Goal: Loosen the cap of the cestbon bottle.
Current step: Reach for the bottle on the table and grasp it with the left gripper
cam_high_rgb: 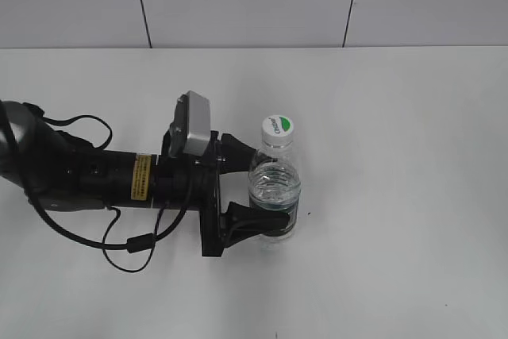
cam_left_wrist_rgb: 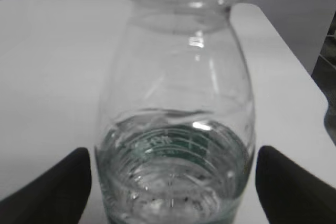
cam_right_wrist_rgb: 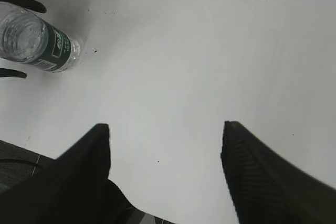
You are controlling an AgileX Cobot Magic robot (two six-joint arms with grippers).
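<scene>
The cestbon bottle (cam_high_rgb: 275,184) stands upright on the white table, partly filled with water, with its dark green label low on the body. Its white cap (cam_high_rgb: 277,125) with the green patch is on the neck. My left gripper (cam_high_rgb: 266,190) comes in from the left and is open, one finger on each side of the bottle's body, with narrow gaps. In the left wrist view the bottle (cam_left_wrist_rgb: 173,103) fills the frame between the fingers (cam_left_wrist_rgb: 172,151). My right gripper (cam_right_wrist_rgb: 165,125) is open and empty above bare table. It sees the bottle (cam_right_wrist_rgb: 37,40) at the far left.
The white table (cam_high_rgb: 397,196) extends around the bottle, with a wall behind its far edge. The left arm's black body and cables (cam_high_rgb: 119,236) lie across the left part of the table. The right arm is outside the exterior view.
</scene>
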